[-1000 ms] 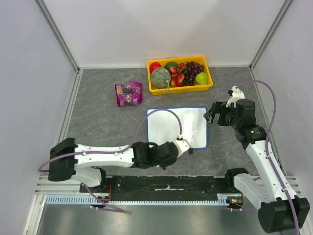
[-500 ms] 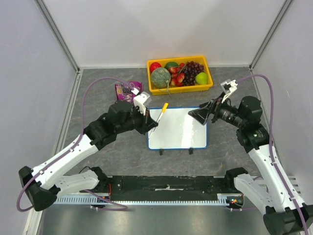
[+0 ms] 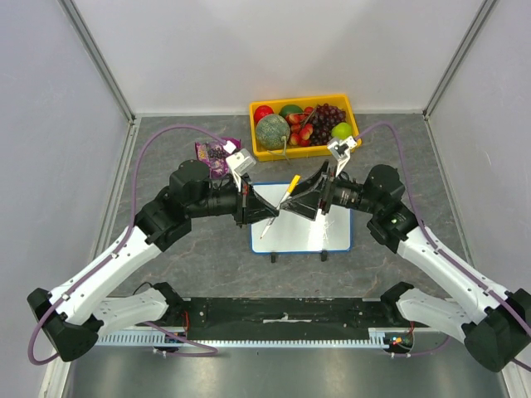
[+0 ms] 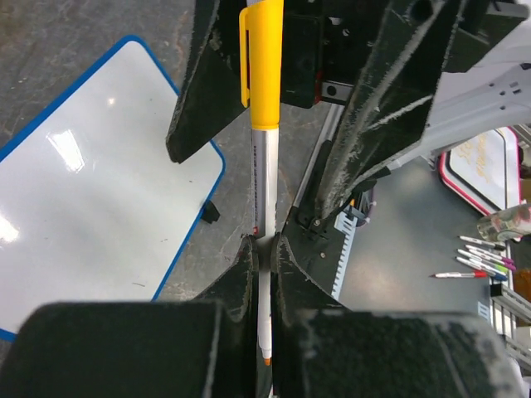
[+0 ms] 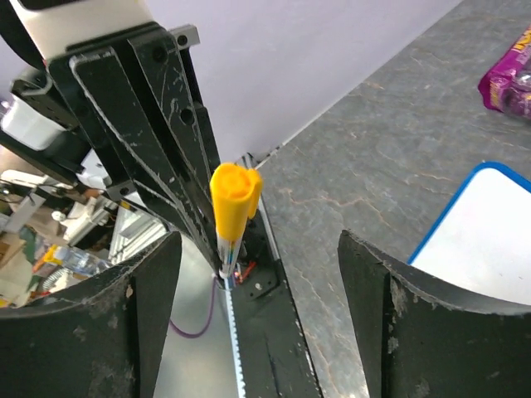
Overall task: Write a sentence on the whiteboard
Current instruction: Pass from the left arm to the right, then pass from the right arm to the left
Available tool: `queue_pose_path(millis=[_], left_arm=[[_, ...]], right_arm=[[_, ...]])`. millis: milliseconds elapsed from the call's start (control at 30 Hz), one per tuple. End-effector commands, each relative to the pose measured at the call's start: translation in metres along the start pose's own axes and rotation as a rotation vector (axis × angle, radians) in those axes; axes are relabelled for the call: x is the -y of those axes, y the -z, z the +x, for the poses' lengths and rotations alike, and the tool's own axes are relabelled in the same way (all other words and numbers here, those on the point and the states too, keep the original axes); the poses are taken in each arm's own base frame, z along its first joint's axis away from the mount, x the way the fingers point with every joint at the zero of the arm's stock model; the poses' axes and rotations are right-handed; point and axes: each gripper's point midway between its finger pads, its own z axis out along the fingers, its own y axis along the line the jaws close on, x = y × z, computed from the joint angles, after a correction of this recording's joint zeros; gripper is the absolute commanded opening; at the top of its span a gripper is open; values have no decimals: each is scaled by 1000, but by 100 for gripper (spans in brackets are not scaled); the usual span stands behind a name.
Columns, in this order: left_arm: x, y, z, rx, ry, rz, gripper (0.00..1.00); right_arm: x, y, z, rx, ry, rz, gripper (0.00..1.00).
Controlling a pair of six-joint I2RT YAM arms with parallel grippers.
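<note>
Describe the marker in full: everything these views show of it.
The marker is a slim white plastic-looking pen, its yellow clipped cap on, with an orange bit at the tail end. The left gripper is shut on its barrel, holding it tilted in the air over the whiteboard's left edge. The right gripper stands open, one finger either side of the cap, not touching it.
</note>
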Motion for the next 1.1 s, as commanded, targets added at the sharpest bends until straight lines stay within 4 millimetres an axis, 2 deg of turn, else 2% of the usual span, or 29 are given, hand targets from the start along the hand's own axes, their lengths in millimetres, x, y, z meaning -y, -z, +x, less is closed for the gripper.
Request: queue_pose_path(millis=[0, 67, 133, 233, 267, 300, 367, 467, 533, 700, 933, 1000, 1067], left_arm=[[24, 4, -20, 45, -6, 101, 2], [23, 4, -18, 40, -2, 102, 2], [22, 3, -16, 36, 8, 100, 2], [21, 4, -16, 37, 8, 91, 2], [19, 4, -15, 37, 11, 81, 2], [18, 5, -14, 38, 13, 70, 3], [16, 7, -13, 38, 21, 56, 22], [13, 7, -5, 31, 37, 45, 62], [10, 6, 1, 21, 48, 38, 72], [3, -2, 18, -32, 88, 45, 72], [-2, -15, 30, -66, 113, 73, 58], [-4, -17, 30, -68, 113, 67, 42], [-3, -17, 29, -66, 111, 66, 11]], right_arm=[[-28, -5, -23, 102, 16, -115, 79], [-31, -8, -24, 102, 15, -132, 68], [-31, -10, -21, 85, 12, -142, 45], [-30, -12, -17, 70, 9, -144, 4], [-29, -12, -15, 66, 6, -137, 0], [-28, -11, -17, 71, 12, -126, 0], [-26, -9, -19, 85, 20, -101, 0], [-21, -6, -24, 114, 33, -50, 0], [-16, -5, -26, 129, 28, -15, 0], [-9, -3, -32, 163, 17, 42, 0], [-4, -3, -32, 174, 1, 65, 0], [-3, -2, -33, 175, 2, 74, 0], [-4, -2, -34, 175, 12, 74, 0]])
